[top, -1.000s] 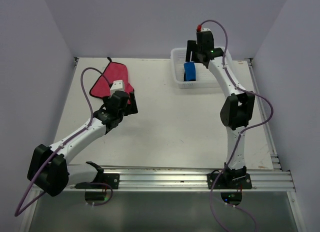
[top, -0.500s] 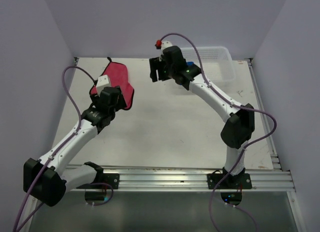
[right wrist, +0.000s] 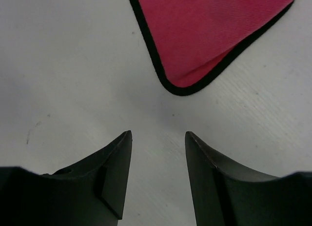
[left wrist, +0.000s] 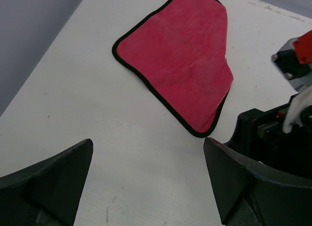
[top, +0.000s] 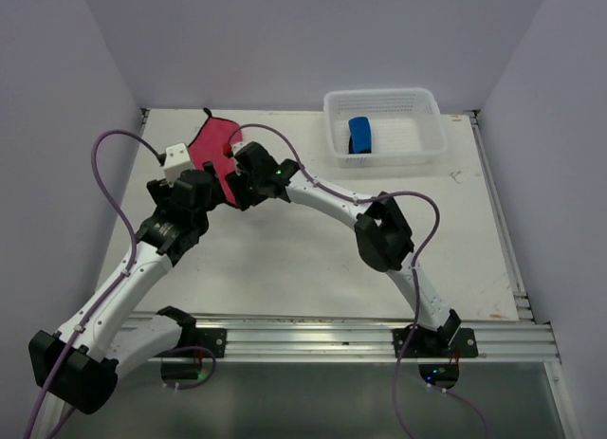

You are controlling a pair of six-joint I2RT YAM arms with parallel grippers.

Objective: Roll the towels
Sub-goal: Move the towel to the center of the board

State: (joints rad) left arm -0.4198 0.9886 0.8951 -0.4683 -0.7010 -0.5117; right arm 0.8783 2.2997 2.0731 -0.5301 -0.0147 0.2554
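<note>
Pink-red towel point(left wrist: 180, 60) flat ahead of wide-open, empty left fingers point(left wrist: 58, 172); its corner just beyond part-open, empty right fingers point(right wrist: 117, 167).

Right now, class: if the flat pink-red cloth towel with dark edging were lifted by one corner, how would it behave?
The pink-red cloth towel would probably droop limply: one corner looks doubled over. It looks thin, so likely light. Pushed across the white table, it would likely bunch rather than slide whole.
</note>
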